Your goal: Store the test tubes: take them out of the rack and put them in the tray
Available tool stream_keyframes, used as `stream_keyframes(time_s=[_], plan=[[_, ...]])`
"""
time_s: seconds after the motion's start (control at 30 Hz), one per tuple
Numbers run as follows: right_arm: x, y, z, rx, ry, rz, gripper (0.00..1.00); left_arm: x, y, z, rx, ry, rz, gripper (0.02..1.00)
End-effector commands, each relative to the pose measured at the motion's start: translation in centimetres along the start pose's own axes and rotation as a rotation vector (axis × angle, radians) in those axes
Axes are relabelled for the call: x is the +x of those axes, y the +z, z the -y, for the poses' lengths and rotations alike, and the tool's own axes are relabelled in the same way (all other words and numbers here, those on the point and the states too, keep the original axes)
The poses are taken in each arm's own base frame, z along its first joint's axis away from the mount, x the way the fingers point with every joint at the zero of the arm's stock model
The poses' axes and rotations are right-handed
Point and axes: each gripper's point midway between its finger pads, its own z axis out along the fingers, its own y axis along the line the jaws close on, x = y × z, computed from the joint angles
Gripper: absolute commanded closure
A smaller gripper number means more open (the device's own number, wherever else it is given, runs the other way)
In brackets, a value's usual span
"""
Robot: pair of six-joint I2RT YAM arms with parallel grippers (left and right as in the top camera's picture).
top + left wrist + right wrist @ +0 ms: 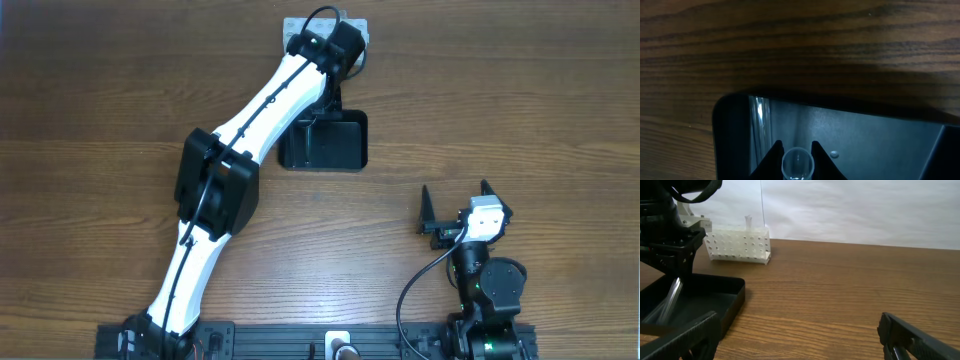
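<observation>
Left end effector [797, 150] was clamped on a test tube [798, 166], low over the tray [880, 137] where a second tube [760, 125] lay, probably so it'd drop in gently. Right end effector [455, 200] sat spread apart near its base.

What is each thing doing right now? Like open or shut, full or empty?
Left end effector: shut on a test tube, over the tray.
Held test tube: gripped, not in the tray yet.
Right end effector: open, empty.
Tray: one loose test tube lying inside.
Rack: upright, with one standing tube sticking up.
</observation>
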Motion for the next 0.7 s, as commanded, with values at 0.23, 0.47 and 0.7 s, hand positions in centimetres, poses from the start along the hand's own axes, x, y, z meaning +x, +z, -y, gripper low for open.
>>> stream_keyframes(time_s=[0.23, 0.47, 0.7], plan=[[0.08, -0.01, -0.07, -0.002, 0.007, 0.003, 0.007, 0.25, 1.38, -0.18, -0.012, 0.030, -0.027, 0.976], [0.08, -0.01, -0.07, -0.002, 0.007, 0.003, 0.009, 0.53, 1.79, 0.00, -0.005, 0.031, -0.043, 0.976], [0.09, -0.01, -0.07, -0.001, 0.007, 0.003, 0.007, 0.51, 1.85, -0.06, -0.006, 0.030, -0.045, 0.910]])
